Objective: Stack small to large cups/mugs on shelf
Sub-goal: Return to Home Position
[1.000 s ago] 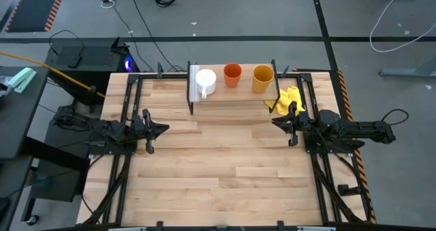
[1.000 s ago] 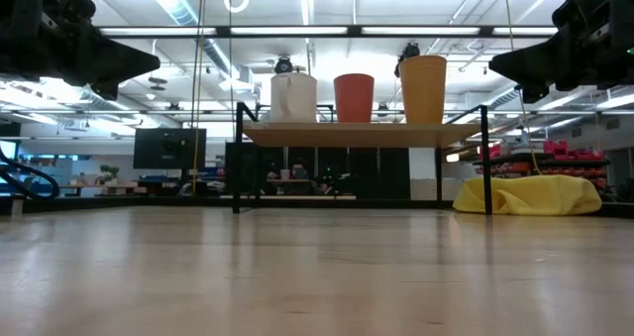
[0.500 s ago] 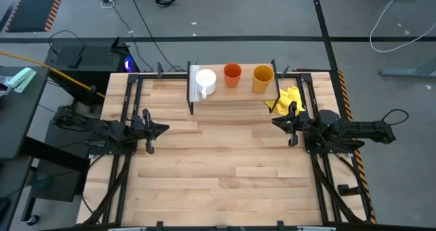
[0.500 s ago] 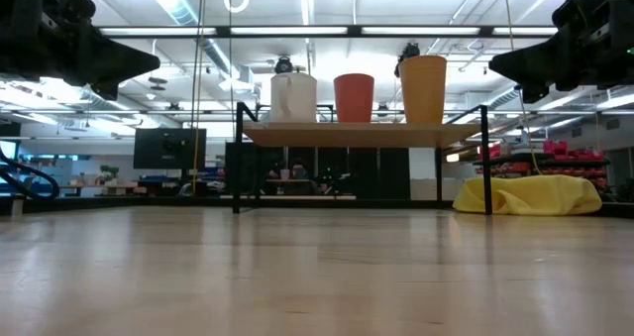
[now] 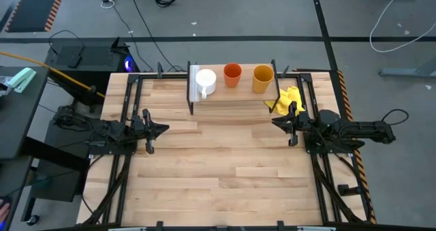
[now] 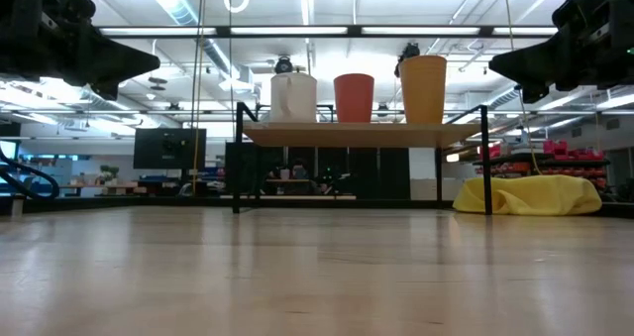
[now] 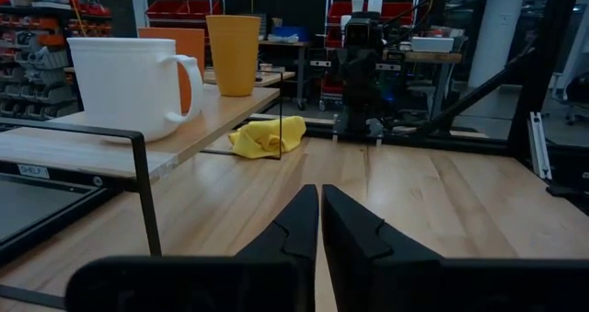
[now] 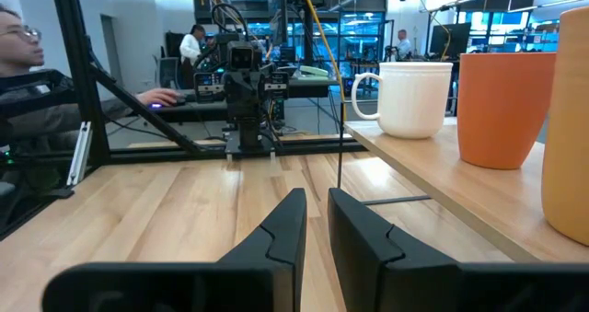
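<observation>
1. Three cups stand in a row on the shelf (image 5: 231, 95) at the table's far edge: white mug (image 5: 206, 80) left, orange-red cup (image 5: 232, 74) middle, yellow-orange cup (image 5: 262, 78) right.
2. Left gripper (image 5: 161, 129) hovers empty at the table's left, fingers almost together.
3. Right gripper (image 5: 278, 122) hovers empty at the right, fingers slightly apart.

On the shelf (image 5: 231, 95) stand mug (image 5: 205, 82), cup (image 5: 232, 75), larger cup (image 5: 262, 79), left to right.

left arm (image 5: 102, 130): matte black, jointed, black cables along it | left tool (image 7: 319, 222): two black wedge-shaped fingers tapering to narrow tips, stepped inner edges | right arm (image 5: 354, 132): same black build, looped black cable at rear | right tool (image 8: 315, 222): matching black tapered fingers
</observation>
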`<action>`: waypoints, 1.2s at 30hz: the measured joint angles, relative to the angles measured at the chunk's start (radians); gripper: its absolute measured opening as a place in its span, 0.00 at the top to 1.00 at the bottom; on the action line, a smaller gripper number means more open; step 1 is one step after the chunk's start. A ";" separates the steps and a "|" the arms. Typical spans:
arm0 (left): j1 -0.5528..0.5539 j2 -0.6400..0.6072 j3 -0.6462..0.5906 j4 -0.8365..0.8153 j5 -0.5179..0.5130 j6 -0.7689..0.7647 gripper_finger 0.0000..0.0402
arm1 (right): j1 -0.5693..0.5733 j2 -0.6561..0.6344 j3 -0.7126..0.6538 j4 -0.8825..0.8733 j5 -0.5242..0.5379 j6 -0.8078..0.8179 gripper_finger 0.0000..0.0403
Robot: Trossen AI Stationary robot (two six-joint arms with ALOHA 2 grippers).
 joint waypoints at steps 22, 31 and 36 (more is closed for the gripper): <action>0.000 0.000 0.000 0.000 0.000 0.000 0.94 | 0.000 0.000 0.000 0.000 0.000 0.000 0.86; 0.000 0.000 0.000 0.000 0.000 0.001 0.92 | 0.000 0.000 0.000 0.000 0.000 0.000 0.86; 0.000 0.000 0.000 0.000 0.000 0.000 0.91 | 0.000 0.000 0.000 0.000 0.000 0.000 0.86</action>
